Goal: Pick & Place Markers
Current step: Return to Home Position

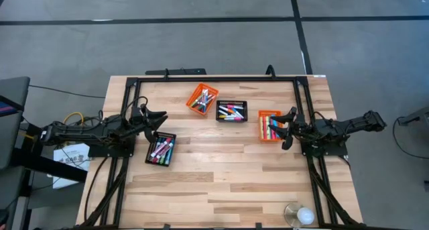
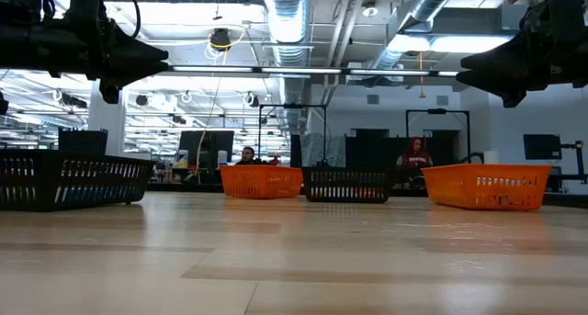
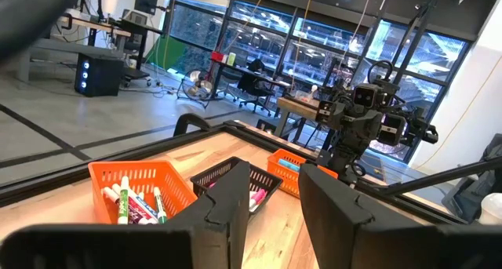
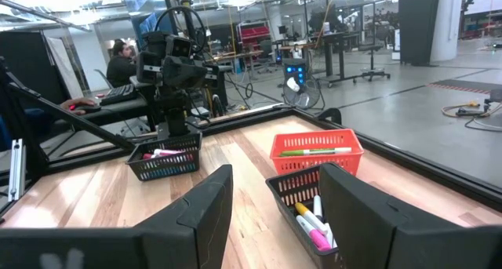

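Hovering over the table [image 1: 221,183] with nothing in my grasp, I am keeping both arms raised well clear of the wood. My left gripper [image 1: 157,121] is hanging spread open and empty just beside the left black basket [image 2: 64,179], and my right gripper [image 1: 289,128] is likewise gaping and empty over the outer edge of the right orange basket [image 2: 487,186]. The markers [image 1: 161,149] are all lying inside baskets as far as I am seeing. A bright mix fills the left black basket, more are sitting in the far orange basket [image 2: 262,182], a row is lying in the middle black basket [image 2: 347,185], and the rest are in the right orange basket. From above I am finding no loose marker anywhere on the bare boards between or around the baskets. The only other thing on the table is a small pale round thing [image 1: 301,215] at the near edge, which I cannot identify but which is not looking like a marker. So I am judging the sorting itself to be finished. What is remaining, I am thinking, is only to fold both arms to their resting pose without brushing the baskets beneath them.
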{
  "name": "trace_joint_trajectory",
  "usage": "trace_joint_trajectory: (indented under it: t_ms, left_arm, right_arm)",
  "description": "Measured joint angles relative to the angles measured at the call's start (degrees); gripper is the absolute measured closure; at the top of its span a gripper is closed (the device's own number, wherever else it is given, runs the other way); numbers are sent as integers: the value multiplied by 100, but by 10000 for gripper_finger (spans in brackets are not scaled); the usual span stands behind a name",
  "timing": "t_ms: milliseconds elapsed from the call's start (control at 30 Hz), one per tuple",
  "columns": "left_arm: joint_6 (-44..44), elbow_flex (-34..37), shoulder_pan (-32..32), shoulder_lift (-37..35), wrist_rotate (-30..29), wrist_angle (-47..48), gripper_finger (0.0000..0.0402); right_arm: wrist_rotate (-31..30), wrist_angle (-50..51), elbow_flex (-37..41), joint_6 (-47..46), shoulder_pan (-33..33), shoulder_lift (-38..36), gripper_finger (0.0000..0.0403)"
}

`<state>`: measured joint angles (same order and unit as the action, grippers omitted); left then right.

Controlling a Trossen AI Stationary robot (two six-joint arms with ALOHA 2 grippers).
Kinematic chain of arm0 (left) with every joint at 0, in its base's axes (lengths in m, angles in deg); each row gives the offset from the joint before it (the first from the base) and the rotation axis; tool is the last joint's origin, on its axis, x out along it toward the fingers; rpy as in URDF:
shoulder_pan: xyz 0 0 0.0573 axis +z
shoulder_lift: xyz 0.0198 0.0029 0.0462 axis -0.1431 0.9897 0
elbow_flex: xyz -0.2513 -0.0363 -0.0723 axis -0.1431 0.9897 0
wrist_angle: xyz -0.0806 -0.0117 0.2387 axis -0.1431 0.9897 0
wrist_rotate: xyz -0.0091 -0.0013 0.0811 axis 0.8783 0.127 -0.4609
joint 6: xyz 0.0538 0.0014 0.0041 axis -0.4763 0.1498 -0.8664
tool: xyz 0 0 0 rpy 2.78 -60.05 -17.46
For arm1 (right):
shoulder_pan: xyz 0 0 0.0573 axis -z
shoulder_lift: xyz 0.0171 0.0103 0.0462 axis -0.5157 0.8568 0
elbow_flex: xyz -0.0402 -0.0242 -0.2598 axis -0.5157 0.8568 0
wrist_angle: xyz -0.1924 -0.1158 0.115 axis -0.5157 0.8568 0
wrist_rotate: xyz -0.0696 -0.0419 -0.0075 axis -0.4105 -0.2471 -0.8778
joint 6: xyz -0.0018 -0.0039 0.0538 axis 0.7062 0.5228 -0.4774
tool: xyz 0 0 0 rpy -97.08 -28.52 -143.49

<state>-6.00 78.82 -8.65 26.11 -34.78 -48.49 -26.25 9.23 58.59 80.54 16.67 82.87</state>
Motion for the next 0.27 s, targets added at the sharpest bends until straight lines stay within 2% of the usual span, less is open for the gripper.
trace_joint_trajectory:
  t_ms: [267]
  left_arm:
    - [-1,0,0,1,2,0,294]
  right_arm:
    - [0,-2,-2,-2,0,0,222]
